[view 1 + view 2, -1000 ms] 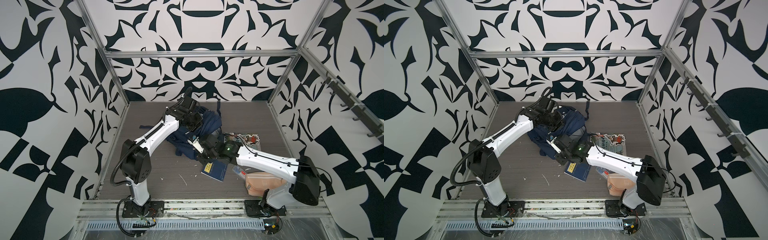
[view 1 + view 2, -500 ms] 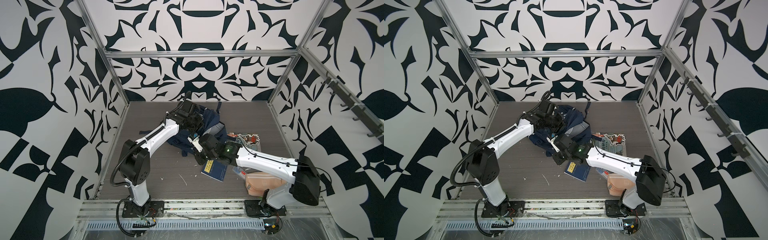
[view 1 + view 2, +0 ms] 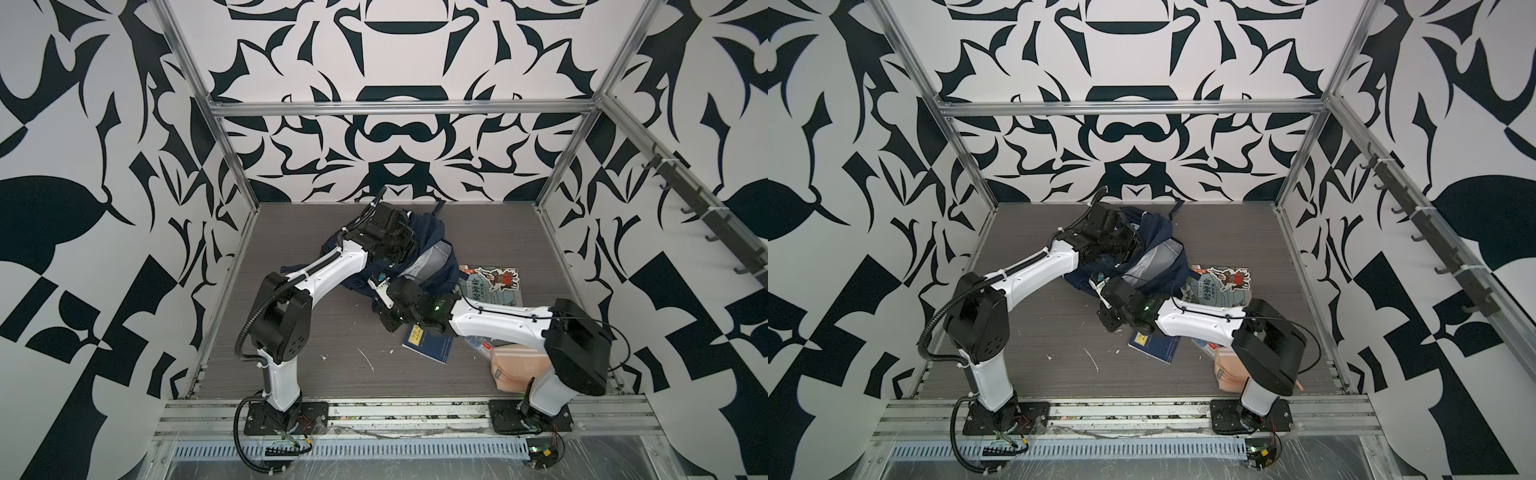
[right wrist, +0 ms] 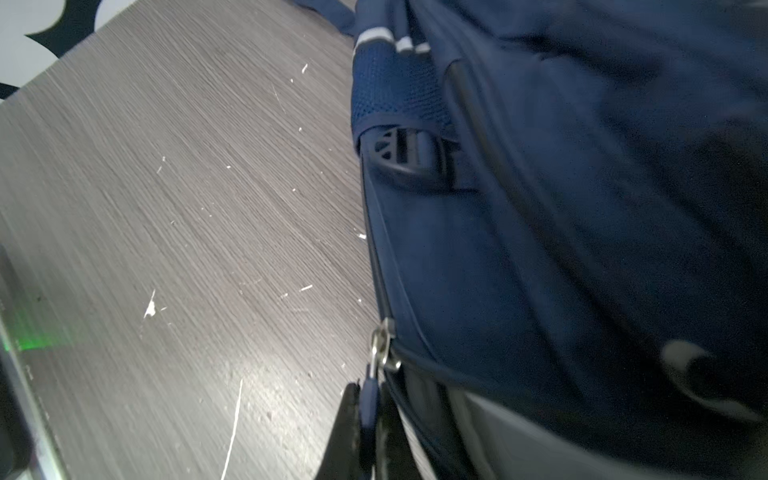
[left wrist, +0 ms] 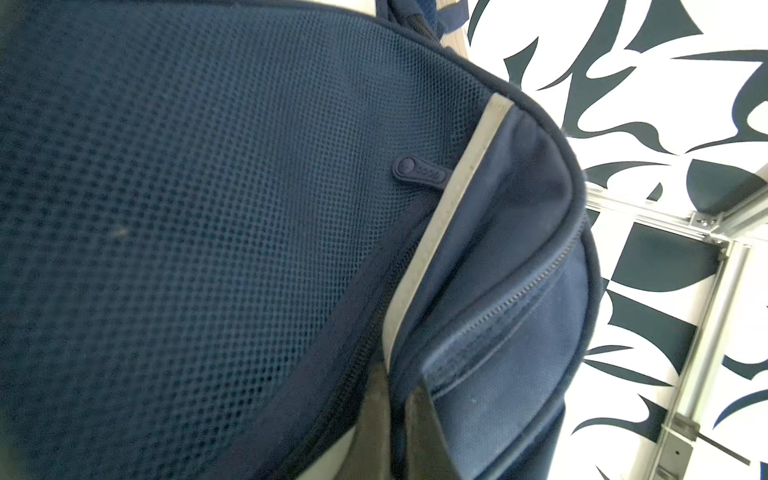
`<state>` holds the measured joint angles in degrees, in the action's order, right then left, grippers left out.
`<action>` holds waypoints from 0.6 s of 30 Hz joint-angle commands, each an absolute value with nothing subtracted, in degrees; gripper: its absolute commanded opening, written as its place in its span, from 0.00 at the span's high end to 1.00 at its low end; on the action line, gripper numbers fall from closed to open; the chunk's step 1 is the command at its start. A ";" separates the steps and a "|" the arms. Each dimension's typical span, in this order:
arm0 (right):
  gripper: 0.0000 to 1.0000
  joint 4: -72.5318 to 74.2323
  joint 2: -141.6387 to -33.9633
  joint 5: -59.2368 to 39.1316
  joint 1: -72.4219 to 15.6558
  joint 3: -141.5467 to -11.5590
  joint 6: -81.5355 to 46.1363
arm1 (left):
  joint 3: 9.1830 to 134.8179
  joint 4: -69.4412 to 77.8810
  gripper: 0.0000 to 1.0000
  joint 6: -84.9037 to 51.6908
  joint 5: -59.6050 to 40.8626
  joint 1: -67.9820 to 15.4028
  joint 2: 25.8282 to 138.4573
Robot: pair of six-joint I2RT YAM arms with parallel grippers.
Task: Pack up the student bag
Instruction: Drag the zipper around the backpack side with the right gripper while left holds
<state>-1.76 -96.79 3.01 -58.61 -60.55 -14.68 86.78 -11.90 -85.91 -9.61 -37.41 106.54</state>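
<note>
Worktop: grey wood grain, flecked with white scraps.

Nearest the front edge, a peach-pink pouch is seen well in front of the right gripper, tucked against that arm's base. A blue notebook is laid flat a little in front of the same gripper, partly covered by the wrist.

Right gripper, wrist view: the jaws are closed on the blue zipper pull of the student bag. The metal slider is seen just beyond the fingertips, at the bag's edge where it meets the worktop. A black buckle is noted farther along the same side.

An illustrated book is laid flat to the outer side of the right gripper, one corner meeting the bag.

The bag is found between the two grippers in both top views. It is slumped on the worktop toward the back, its mouth gaping so that grey lining is exposed.

Left gripper, farthest back: pressed against the bag's upper part, jaws closed. Its fingers are seen at the bottom of its wrist view, which is filled by navy mesh and a grey reflective stripe. Whether fabric is pinched there cannot be told.
</note>
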 commanded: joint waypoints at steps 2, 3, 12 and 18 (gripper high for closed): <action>1.00 11.45 -98.52 -5.68 -61.09 -62.98 -17.08 | 90.84 1.30 1.00 -92.07 -9.01 -38.84 105.71; 1.00 11.85 -99.29 -5.30 -60.96 -63.15 -17.33 | 90.55 1.47 1.00 -92.32 -8.96 -38.96 105.52; 1.00 15.29 -107.91 -16.92 -60.09 -72.10 -18.51 | 87.03 3.34 1.00 -93.77 -9.28 -38.79 103.59; 0.85 16.88 -103.80 -18.72 -60.02 -68.48 -20.14 | 83.93 2.39 1.00 -90.93 -10.33 -35.72 100.58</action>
<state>9.17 -109.25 -8.45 -57.47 -68.71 -20.29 83.37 -7.55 -89.89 -8.91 -36.75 105.21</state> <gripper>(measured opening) 0.098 0.064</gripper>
